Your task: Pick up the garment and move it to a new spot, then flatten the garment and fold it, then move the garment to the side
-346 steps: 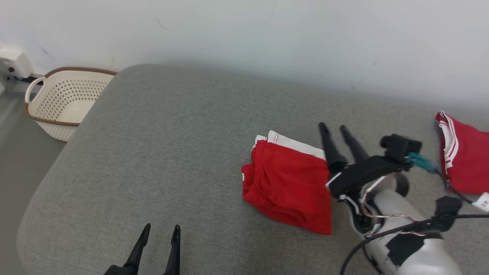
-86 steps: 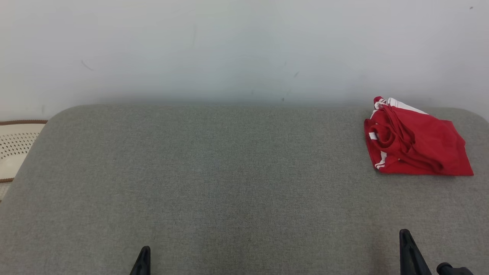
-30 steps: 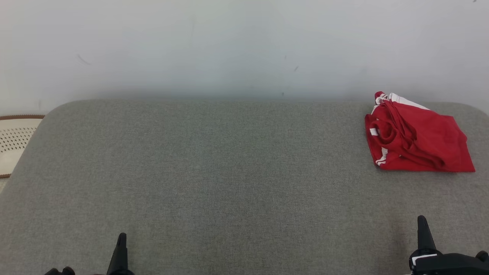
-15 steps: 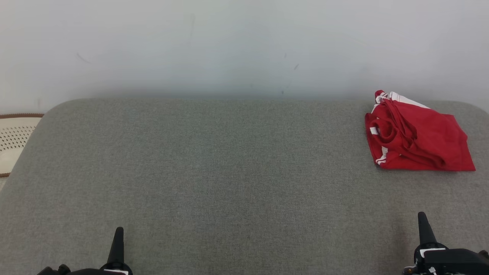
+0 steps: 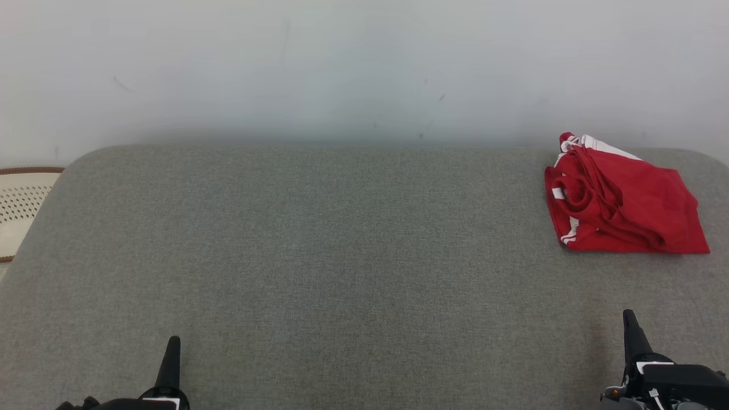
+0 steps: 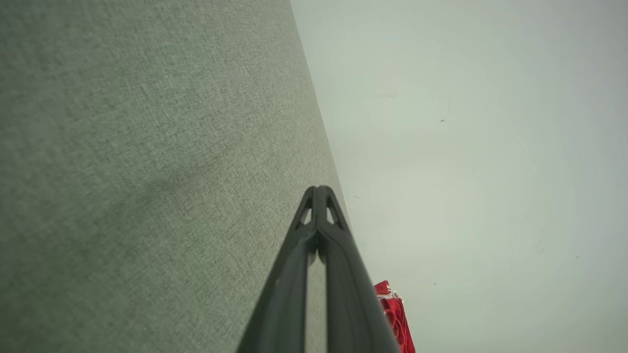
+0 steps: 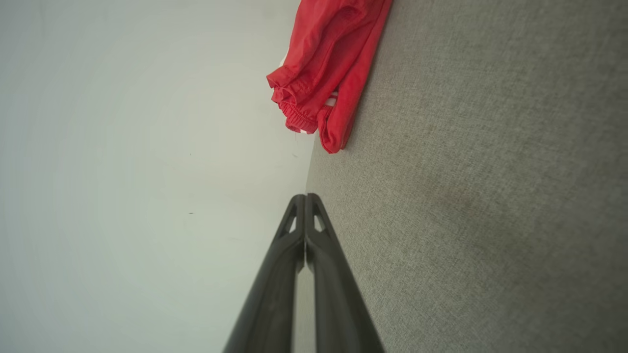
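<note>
The garment (image 5: 623,208), red with white trim, lies folded at the far right of the grey padded surface (image 5: 342,245), close to the wall. In the right wrist view the garment (image 7: 328,68) sits beyond my shut fingertips, and in the left wrist view a red corner of the garment (image 6: 395,316) peeks out past my fingers. My left gripper (image 5: 171,347) rests at the lower left, shut and empty, far from the garment. At the lower right my right gripper (image 5: 629,327) is shut and empty too, well in front of the garment. Up close, the left gripper (image 6: 318,189) and the right gripper (image 7: 305,197) both show their fingers pressed together.
A cream perforated basket (image 5: 23,199) with a brown rim stands off the left end of the surface. A pale wall (image 5: 364,68) runs behind the far edge. The surface's left and right corners are rounded.
Both grippers have crept slightly up the view, fingers still shut. The picture has shifted a little, so the garment sits a touch higher; it has not moved on the surface.
</note>
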Controlling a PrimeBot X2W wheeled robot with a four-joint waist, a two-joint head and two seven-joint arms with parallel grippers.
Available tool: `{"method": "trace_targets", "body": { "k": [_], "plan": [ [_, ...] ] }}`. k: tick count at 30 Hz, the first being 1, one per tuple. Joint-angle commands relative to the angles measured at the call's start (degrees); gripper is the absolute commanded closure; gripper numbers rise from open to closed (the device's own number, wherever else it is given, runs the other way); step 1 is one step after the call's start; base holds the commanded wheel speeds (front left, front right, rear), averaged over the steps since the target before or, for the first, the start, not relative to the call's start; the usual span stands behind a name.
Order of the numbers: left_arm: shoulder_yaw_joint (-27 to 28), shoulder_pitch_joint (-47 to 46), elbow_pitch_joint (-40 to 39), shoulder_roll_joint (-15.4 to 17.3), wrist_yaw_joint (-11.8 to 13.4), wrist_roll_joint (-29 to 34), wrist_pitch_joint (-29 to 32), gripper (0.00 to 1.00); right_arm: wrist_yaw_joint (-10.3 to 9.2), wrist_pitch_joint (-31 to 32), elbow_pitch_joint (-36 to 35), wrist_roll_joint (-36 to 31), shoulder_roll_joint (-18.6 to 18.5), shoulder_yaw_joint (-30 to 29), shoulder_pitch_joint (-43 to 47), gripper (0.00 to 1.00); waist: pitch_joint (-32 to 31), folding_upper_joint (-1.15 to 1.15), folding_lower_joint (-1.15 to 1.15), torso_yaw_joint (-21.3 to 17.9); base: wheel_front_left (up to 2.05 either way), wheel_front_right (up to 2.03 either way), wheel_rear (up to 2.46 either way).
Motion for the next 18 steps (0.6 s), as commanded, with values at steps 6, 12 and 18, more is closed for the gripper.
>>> {"method": "trace_targets", "body": {
  "k": [6, 12, 18],
  "plan": [
    [0.6, -1.6, 0.7, 0.0, -0.7, -3.8, 0.9, 1.00, 0.02, 1.1, 0.6, 4.0, -0.3, -0.7, -1.5, 1.00, 0.1, 0.00, 0.00, 0.0, 0.00, 0.00, 0.00],
    [1.0, -2.2, 1.3, 0.0, -1.0, -6.8, 1.6, 1.00, 0.02, 1.9, 1.2, 6.9, -0.3, -1.2, -2.2, 1.00, 0.3, 0.00, 0.00, 0.0, 0.00, 0.00, 0.00],
    [1.3, -2.6, 1.8, 0.0, -1.3, -9.5, 2.1, 1.00, 0.02, 2.8, 1.9, 9.7, -0.2, -1.7, -2.5, 1.00, 0.4, 0.00, 0.00, 0.0, 0.00, 0.00, 0.00]
  ]
}}
